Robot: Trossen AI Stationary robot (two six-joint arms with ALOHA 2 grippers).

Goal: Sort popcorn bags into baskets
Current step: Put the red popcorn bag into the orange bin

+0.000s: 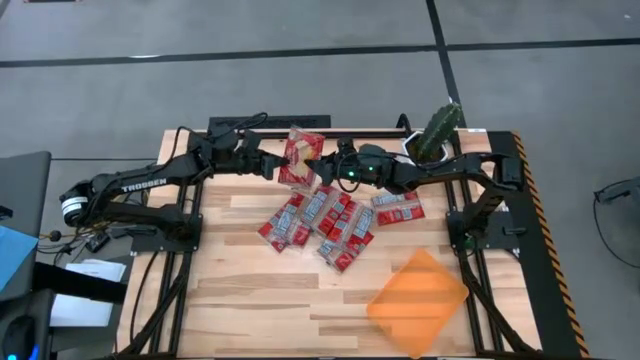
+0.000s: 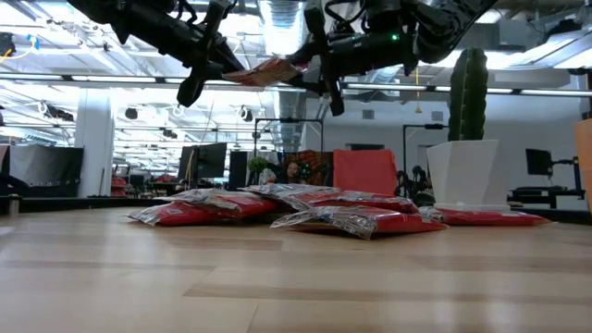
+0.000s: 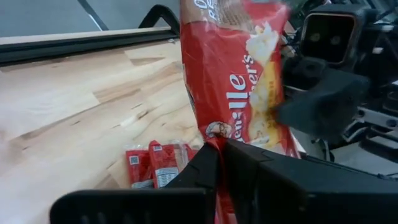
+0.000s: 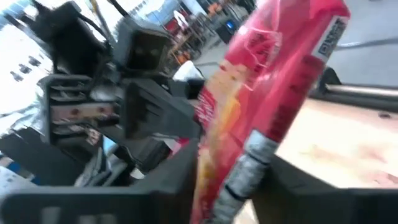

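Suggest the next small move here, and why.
Probably the right pincer should finish closing: only the left pincer clamps the large popcorn bag in mid-air, and the orange basket lies on the right arm's side.

Grey floor [image 1: 300, 90], bright office ceiling [image 2: 111, 65]

large popcorn bag [image 3: 233, 81]: top edge cut off in left wrist view, print partly readable | right wrist view: same bag blurred, lettering unreadable | low view: basket [image 2: 585, 166] cut by frame edge | packet pile [image 1: 325, 220]: labels too small to read
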